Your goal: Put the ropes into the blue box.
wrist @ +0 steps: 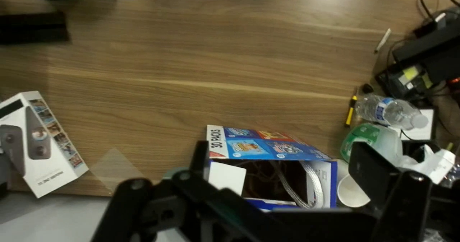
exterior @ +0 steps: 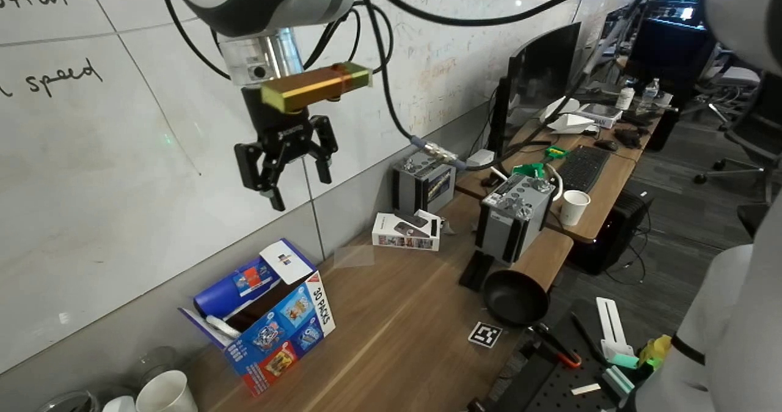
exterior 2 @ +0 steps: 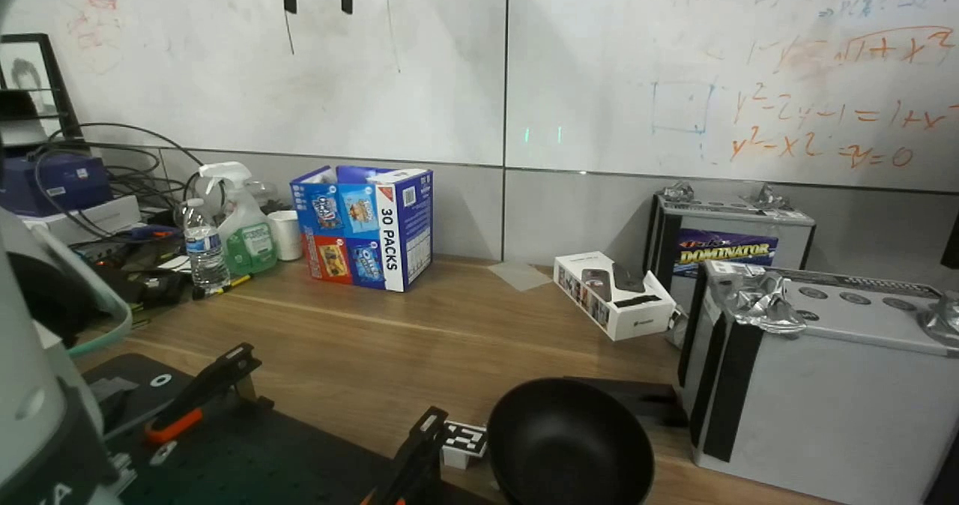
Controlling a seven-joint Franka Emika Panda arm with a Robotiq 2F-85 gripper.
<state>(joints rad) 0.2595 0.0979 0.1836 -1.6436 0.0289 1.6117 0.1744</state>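
Note:
The blue box [exterior: 272, 332] stands open-topped on the table against the whiteboard wall, with its flaps up. It also shows in an exterior view [exterior 2: 367, 228] and in the wrist view [wrist: 258, 149]. A white rope [wrist: 318, 186] loops inside the box at one end, and thinner strands show dimly in its dark inside. Part of the white rope [exterior: 222, 327] shows at the box's opening; the rest is hidden by the walls. My gripper [exterior: 301, 193] is open and empty, well above the box. It shows at the top edge of an exterior view [exterior 2: 318, 1] and in the wrist view [wrist: 284, 159].
A white cup [exterior 2: 285, 235], a spray bottle [exterior 2: 247, 228] and a water bottle [exterior 2: 204, 246] stand beside the box. A white product box [exterior 2: 614, 295], grey battery cases [exterior 2: 817, 400] and a black pan [exterior 2: 569, 445] are on the table. The whiteboard [exterior: 153, 155] rises behind.

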